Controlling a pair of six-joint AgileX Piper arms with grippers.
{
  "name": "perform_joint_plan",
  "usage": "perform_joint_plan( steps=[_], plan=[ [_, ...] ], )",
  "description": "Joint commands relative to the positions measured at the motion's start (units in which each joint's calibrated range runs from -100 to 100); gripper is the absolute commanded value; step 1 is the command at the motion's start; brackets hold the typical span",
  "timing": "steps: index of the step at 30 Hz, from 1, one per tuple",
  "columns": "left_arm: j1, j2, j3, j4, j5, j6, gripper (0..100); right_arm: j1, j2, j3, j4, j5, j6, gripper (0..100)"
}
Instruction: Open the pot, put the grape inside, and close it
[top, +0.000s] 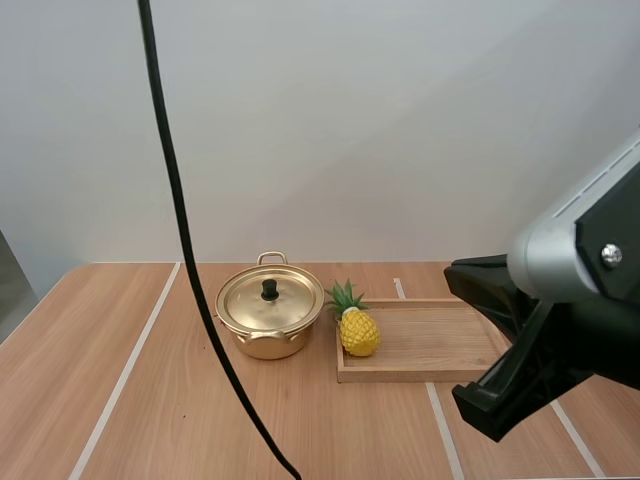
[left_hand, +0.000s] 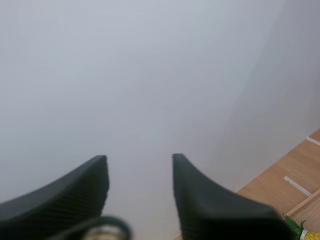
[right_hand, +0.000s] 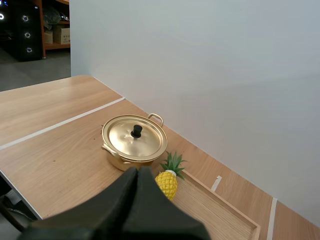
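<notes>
Gold-coloured metal pot (top: 268, 318), round lid (right_hand: 134, 140) on, stands ahead of and below your closed, empty right gripper (right_hand: 137, 171), a yellow pineapple (top: 358, 331) just beside it in the wooden tray (top: 435, 345); open up and centre squarely on the black knob (right_hand: 136, 131); left gripper (left_hand: 139, 158) spread wide.

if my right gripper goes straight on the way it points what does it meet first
Most likely the pot, on its side facing the pineapple: the right gripper has its tip lined up there. Depth is unclear, so the pineapple could come first.
</notes>
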Motion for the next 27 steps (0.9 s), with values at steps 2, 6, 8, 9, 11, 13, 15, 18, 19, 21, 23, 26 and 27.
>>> perform_joint_plan(
  steps=[2, 6, 8, 9, 11, 13, 15, 18, 19, 21, 23, 26, 27],
  plan=[
    [-0.15, -4.8, -0.3, 0.3, 0.0, -0.9, 0, 0.1, -0.3, 0.1, 0.1, 0.0, 0.2, 0],
    [-0.15, -7.6, -0.3, 0.3, 0.0, -2.8, 0, 0.1, -0.3, 0.1, 0.1, 0.0, 0.2, 0],
    [-0.15, -8.8, -0.3, 0.3, 0.0, -4.2, 0, 0.1, -0.3, 0.1, 0.2, 0.0, 0.2, 0],
    [-0.15, -9.5, -0.1, 0.5, 0.0, -5.0, 0, 0.1, -0.3, 0.1, 0.2, 0.0, 0.2, 0],
    [-0.15, -11.1, 0.0, 0.5, 0.0, -6.5, 0, 0.1, -0.3, 0.1, 0.1, 0.0, 0.9, 0],
    [-0.15, -12.8, 1.1, 0.2, 0.0, -9.3, 0, 0.1, -0.3, 0.1, -0.6, 0.0, 3.7, 0],
    [-0.15, -15.0, 3.6, 0.2, 0.0, -10.8, 0, 0.1, -0.3, 0.1, -2.9, 0.0, 9.1, 0],
    [-0.15, -19.4, 9.9, 0.2, 0.0, -12.5, 0, -0.1, -0.3, 0.1, -9.2, 0.0, 16.2, 0],
    [-0.15, -21.3, 12.8, 0.2, -0.9, -13.3, 0, -0.2, -0.3, 0.1, -11.6, -0.1, 18.1, 0],
    [-0.15, -25.7, 19.6, 0.2, -7.0, -14.5, 0, -0.2, -0.3, 0.1, -15.4, -4.5, 22.1, 0],
    [-0.15, -30.6, 27.0, 0.2, -15.0, -15.1, 0, -0.2, -0.3, 0.1, -17.2, -7.8, 25.0, 0],
    [-0.15, -37.3, 36.7, 0.2, -26.7, -16.4, 0, -0.3, -0.3, 0.1, -18.3, -13.9, 26.4, 0],
    [-0.15, -39.5, 39.7, 0.2, -29.6, -16.9, 0, -0.5, -0.4, 0.1, -18.5, -16.4, 26.5, 0]
  ],
)
